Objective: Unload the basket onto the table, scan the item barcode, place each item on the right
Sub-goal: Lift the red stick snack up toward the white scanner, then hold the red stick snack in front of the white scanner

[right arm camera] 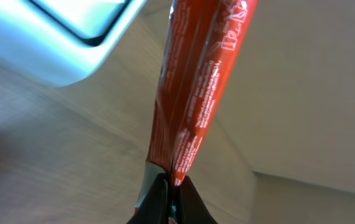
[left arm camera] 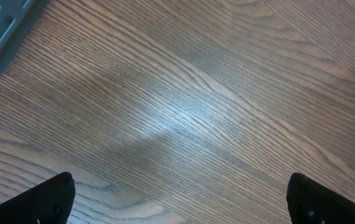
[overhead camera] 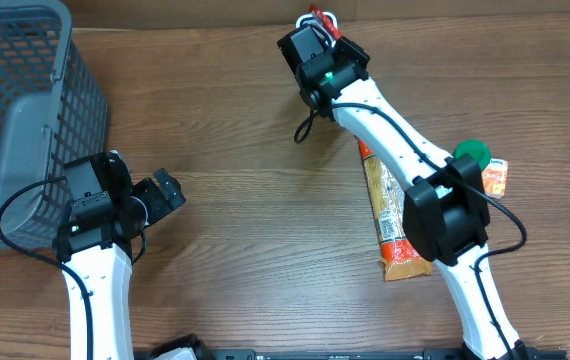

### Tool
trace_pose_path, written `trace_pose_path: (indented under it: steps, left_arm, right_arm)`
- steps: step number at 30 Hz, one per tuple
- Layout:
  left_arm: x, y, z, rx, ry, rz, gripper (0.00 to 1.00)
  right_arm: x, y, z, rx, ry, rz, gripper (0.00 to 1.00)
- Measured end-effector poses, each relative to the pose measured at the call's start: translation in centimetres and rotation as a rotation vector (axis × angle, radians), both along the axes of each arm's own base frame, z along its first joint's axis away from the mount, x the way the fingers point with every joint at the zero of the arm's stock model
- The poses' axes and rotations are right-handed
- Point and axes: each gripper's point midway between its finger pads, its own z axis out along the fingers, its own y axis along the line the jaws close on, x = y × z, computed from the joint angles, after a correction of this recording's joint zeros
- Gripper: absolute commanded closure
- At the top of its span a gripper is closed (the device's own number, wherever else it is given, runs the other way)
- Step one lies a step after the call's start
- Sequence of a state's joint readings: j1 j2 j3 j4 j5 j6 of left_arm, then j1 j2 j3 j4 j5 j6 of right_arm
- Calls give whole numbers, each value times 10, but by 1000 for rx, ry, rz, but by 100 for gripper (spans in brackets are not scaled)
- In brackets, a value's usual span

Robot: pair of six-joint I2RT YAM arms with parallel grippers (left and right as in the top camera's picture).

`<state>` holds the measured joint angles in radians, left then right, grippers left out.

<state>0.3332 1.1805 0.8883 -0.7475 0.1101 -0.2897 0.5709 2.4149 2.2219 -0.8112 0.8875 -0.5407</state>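
Slip risk: right gripper (right arm camera: 172,186) pinches only one thin edge of the red packet (right arm camera: 196,93), well apart from the grey basket (overhead camera: 25,130); the packet may twist and spoil the scan. Left gripper (overhead camera: 162,190), just beside the basket, gapes wide, empty.

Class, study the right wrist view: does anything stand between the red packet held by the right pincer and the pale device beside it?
Nothing visible does. The right pincer, shut on the red packet, holds it just beside the pale device, with only a bare gap between them.
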Motion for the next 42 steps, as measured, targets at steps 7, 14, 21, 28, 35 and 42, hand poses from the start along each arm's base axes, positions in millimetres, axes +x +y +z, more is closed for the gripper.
trace_pose_path:
  steps: [7, 14, 21, 28, 35, 42]
  left_arm:
    - [0, 0, 0, 0, 0, 0, 0]
    - [0, 0, 0, 0, 0, 0, 0]
    - [0, 0, 0, 0, 0, 0, 0]
    - [0, 0, 0, 0, 0, 0, 0]
    - [0, 0, 0, 0, 0, 0, 0]
    - [0, 0, 0, 0, 0, 0, 0]
  right_arm:
    - [10, -15, 4, -99, -119, -105, 97]
    - [11, -18, -29, -164, -86, -122, 97]
    - [7, -11, -83, -218, -2, -93, 97]
    - [-2, 11, -89, -241, 27, -30, 97]
    - [-1, 12, -85, -273, 22, -22, 97]
    - [9, 13, -67, -295, -66, -50, 97]
